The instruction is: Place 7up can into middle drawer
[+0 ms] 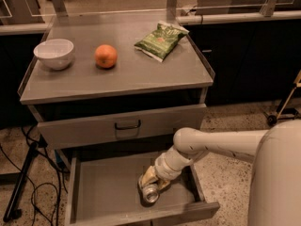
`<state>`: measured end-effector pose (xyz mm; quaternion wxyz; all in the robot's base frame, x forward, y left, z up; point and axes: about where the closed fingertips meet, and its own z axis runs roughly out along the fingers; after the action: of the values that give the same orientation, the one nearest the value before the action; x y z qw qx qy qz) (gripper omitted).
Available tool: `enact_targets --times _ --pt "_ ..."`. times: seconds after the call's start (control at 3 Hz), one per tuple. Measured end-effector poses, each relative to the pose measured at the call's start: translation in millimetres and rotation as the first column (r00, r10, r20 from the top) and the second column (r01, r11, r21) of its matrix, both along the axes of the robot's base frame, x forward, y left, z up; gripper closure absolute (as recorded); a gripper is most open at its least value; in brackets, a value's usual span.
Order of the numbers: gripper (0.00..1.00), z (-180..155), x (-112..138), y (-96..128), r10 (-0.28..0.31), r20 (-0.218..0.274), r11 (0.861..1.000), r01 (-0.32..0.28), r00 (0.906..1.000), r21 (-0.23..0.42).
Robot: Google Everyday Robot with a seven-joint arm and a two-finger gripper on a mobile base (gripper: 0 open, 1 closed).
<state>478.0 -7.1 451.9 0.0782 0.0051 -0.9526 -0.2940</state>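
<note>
The tool (pixel 152 181) is hanging low inside the open middle drawer (pixel 103 194), clasping the can (pixel 150 193), which is perhaps touching the tray floor. Releasing it on its side is risking a roll across the bare tray.

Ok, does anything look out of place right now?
Nothing stands out. The small silvery 7up can lies on its side inside the open grey metal middle drawer, with the gripper right at it. Nothing looks spilled or damaged.
</note>
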Motion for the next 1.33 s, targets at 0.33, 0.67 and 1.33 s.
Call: enact_targets --times 0.33,0.67,1.33 --pt "1.0 -14 5 -3 -0.028 -0.002 0.999 0.028 0.9996 0.018" --pt "1.0 -30 10 -6 -0.053 -0.001 0.997 0.053 0.9986 0.047" --pt "1.0 -49 10 -4 -0.053 -0.015 0.996 0.054 0.9985 0.075"
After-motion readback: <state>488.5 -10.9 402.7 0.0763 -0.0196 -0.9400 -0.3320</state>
